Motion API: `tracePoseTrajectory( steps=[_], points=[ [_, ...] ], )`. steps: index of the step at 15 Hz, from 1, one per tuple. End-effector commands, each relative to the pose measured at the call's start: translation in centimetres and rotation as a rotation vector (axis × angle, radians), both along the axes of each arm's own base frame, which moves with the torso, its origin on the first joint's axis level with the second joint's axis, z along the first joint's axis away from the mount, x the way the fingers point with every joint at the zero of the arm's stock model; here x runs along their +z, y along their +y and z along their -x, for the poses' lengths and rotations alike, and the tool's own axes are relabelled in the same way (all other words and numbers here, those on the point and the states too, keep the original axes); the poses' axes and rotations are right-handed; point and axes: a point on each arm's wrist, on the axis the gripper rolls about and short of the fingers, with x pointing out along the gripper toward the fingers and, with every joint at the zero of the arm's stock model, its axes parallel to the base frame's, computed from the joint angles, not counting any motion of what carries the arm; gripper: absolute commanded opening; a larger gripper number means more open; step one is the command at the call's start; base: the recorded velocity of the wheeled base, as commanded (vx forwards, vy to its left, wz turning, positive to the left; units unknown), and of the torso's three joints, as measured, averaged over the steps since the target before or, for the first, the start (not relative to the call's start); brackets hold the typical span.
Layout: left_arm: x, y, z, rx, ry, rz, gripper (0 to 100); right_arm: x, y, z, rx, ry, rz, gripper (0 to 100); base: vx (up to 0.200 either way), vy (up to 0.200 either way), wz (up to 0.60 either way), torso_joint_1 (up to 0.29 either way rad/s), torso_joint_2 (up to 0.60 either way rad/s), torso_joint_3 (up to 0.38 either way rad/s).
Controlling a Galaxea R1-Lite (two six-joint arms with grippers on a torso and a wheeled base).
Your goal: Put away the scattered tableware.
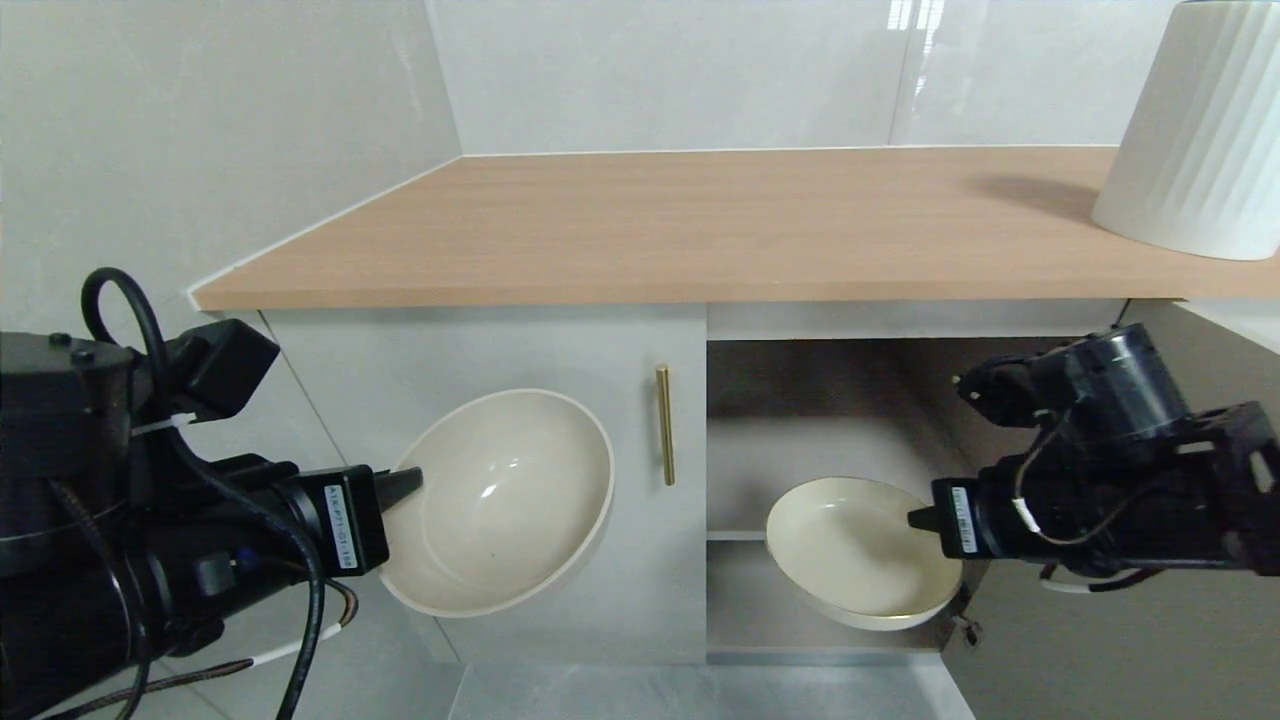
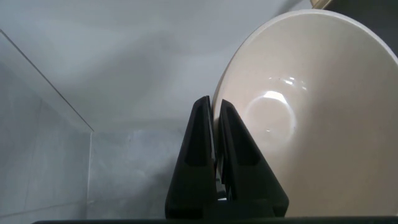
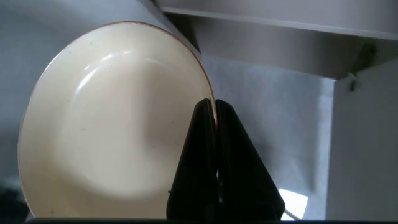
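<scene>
Two grips: left hand [image 1: 412, 481] holds bowl [image 1: 515, 500], right hand [image 1: 916, 518] smaller bowl

Black arms [image 1: 120, 560], looped cables [image 1: 317, 590], white labels [image 1: 340, 528]

The white ribbed vessel [image 1: 1200, 130] on the counter [image 1: 700, 230] is cut off by the head view's top and right edges. The larger bowl [image 1: 500, 500] runs past the left wrist view's edge, and its rim is covered where the left gripper [image 1: 410, 482] pinches it. The smaller bowl [image 1: 850, 550] hides part of the cupboard shelf [image 1: 735, 535], and a fitting [image 1: 965, 630] below it, perhaps a hinge, is too small to tell.
</scene>
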Motion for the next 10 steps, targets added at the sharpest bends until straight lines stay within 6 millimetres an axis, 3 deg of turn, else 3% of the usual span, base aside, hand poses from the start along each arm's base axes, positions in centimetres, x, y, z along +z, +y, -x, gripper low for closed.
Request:
tracePoseTrajectory(
  steps=[1,6,8,10],
  points=[
    [-0.1,0.0,-0.1,0.003,0.004,-0.001,0,-5.8,2.0,-6.0,-0.061,0.079,0.007,0,0.000,0.000,0.00,0.000,0.00,0.000],
    [-0.1,-0.1,-0.2,0.003,0.007,-0.003,0,-9.7,2.8,-8.0,-0.118,0.104,-0.006,0,0.000,0.000,0.00,0.000,0.00,0.000],
    [-0.1,0.0,-0.2,0.003,0.005,-0.002,0,-12.2,2.8,-10.0,-0.217,0.070,-0.002,0,0.000,0.000,0.00,0.000,0.00,0.000],
    [-0.1,-0.1,-0.2,0.003,0.007,-0.003,0,-13.1,2.3,-11.7,-0.278,0.042,0.002,0,0.000,0.000,0.00,0.000,0.00,0.000]
  ],
)
